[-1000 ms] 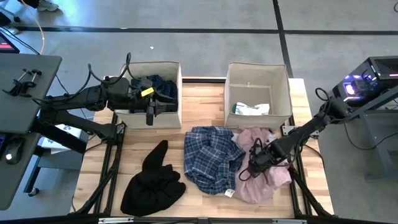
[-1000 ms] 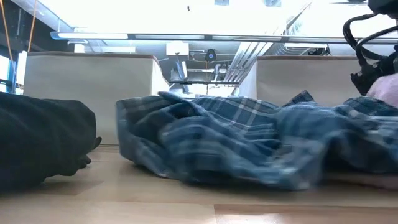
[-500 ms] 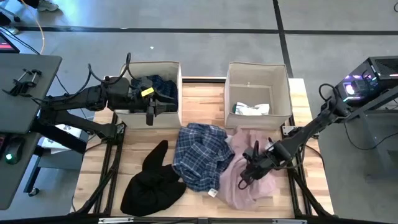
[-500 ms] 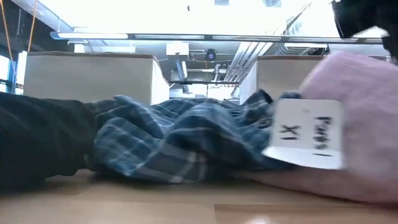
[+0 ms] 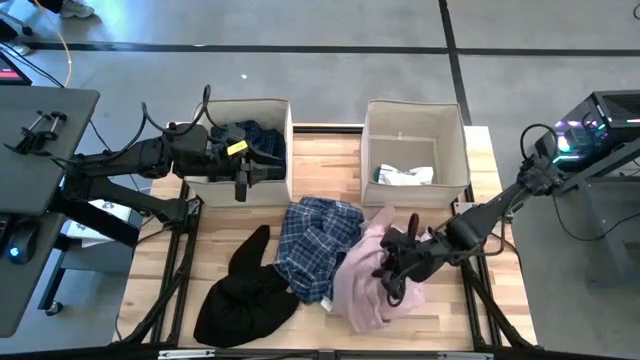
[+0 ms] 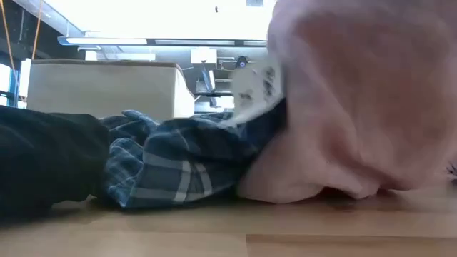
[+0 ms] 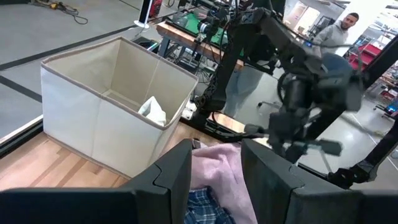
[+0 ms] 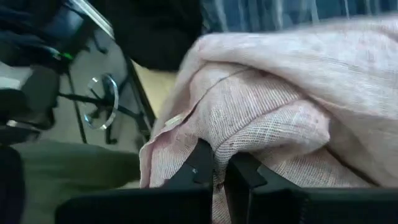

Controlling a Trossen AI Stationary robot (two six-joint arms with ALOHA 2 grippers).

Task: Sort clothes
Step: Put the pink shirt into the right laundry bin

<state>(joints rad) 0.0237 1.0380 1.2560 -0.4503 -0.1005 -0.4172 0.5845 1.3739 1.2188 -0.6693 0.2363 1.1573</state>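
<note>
The pale pink shirt (image 5: 372, 268) is partly lifted off the table's near right part, beside the blue-white plaid shirt (image 5: 312, 243). My right gripper (image 5: 392, 280) is shut on the pink shirt. The black garment (image 5: 245, 295) lies at the near left. The dark navy patterned garment (image 5: 255, 140) sits in the left bin (image 5: 240, 108). A white and teal piece (image 5: 405, 175) lies in the right bin (image 5: 415, 115). My left gripper (image 5: 243, 180) is open and empty at the left bin's near wall. My right gripper pinches a bunched fold of the pink shirt (image 8: 214, 146) between its two fingers. It comes in from the table's right side, well above the table top. The shirt's rest hangs down to the table beside the plaid shirt.
The two beige bins stand side by side at the table's far edge. Bare wood (image 5: 325, 155) shows between the bins and the garments. A person (image 7: 339, 28) stands beyond the table in the left wrist view.
My right gripper has risen and gone a little toward the table's left, dragging the pink shirt with it. The shirt has bunched up and pushed the plaid shirt leftward against the black garment; the plaid shirt has crumpled narrower.
</note>
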